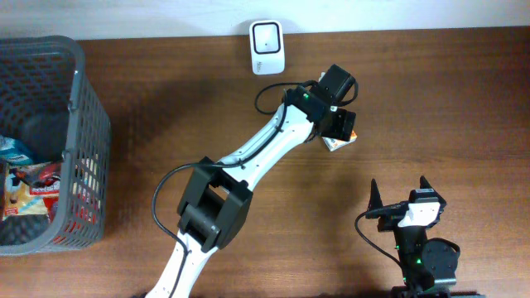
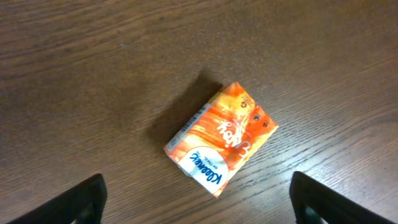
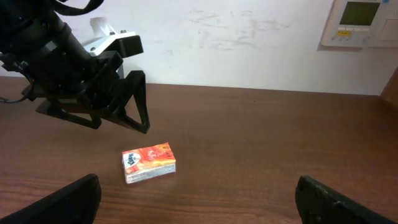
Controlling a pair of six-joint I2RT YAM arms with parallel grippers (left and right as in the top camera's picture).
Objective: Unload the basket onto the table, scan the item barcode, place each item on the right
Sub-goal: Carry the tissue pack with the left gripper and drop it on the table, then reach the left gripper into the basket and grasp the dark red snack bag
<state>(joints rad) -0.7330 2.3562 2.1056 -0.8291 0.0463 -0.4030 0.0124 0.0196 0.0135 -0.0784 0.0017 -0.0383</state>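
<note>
The left fingers [image 2: 87,198] stand spread wide apart and hold nothing. In the left wrist view their dark tips show at the two lower corners of the frame. The left gripper [image 2: 198,200] looks slantwise down at the table [image 2: 93,74].

An orange tissue pack [image 2: 221,140] lies flat on the wood between and below those fingers, touching neither. It sits on a slant, with a white and blue oval label at its lower end and two small dark dots at its upper right corner. A pale strip of fine print runs along its upper left side, too small to read. From the right wrist view, the left fingers hang above and just behind the pack, with clear space between them and it.

The right fingers [image 3: 74,200] are also spread wide and empty, with their tips at the lower corners of their own camera's frame. The right gripper [image 1: 399,186] sits near the table's front edge, well apart from the pack.

A white scanner [image 1: 268,46] rests at the far edge of the table, near the left gripper. A grey basket [image 1: 80,91] holding packaged goods stands at the far left.
</note>
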